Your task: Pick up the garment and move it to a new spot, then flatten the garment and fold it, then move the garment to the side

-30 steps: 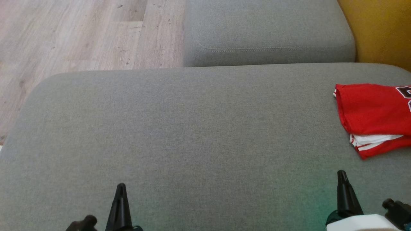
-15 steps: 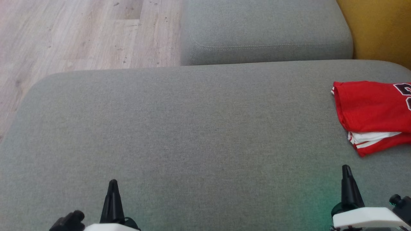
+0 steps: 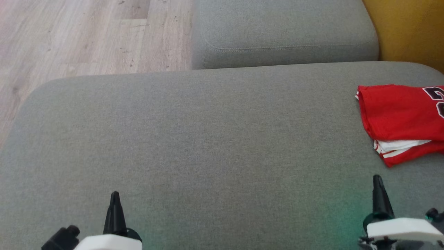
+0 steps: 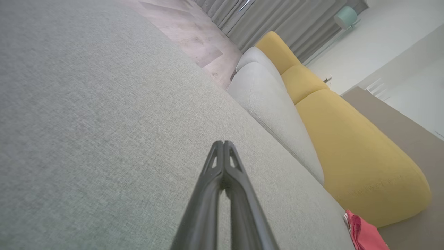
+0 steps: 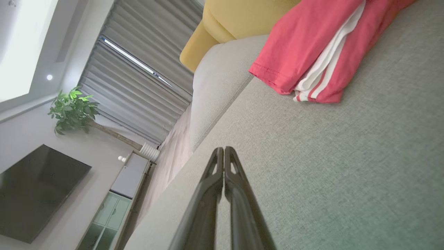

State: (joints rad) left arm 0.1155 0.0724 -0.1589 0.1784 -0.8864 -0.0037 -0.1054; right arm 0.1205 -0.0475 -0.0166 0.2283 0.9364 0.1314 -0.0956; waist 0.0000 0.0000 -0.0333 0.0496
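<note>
The left gripper (image 3: 114, 195) and the right gripper (image 3: 377, 178) were seen low over the grey woven sofa cushion (image 3: 208, 139), each with its fingers pressed together and nothing held. Ahead and slightly right of the right gripper, the nearer one, the folded red jersey with white stripes (image 3: 395, 114) was laid at the cushion's right end. Its length was cut off by the frame. Its dark, white-edged lettering was too cropped to be read.

Looks like a home living room, with grey sofa cushions (image 3: 208, 139) beside a mustard-yellow backrest (image 4: 360, 163) over pale wood-plank flooring (image 3: 69, 38). Has pleated grey curtains (image 5: 138, 80) at the far end, a leafy potted plant (image 5: 73, 111), and a dark flat-screen television (image 5: 34, 194) on the wall, with a low glass-door cabinet (image 5: 118, 198) close by.
</note>
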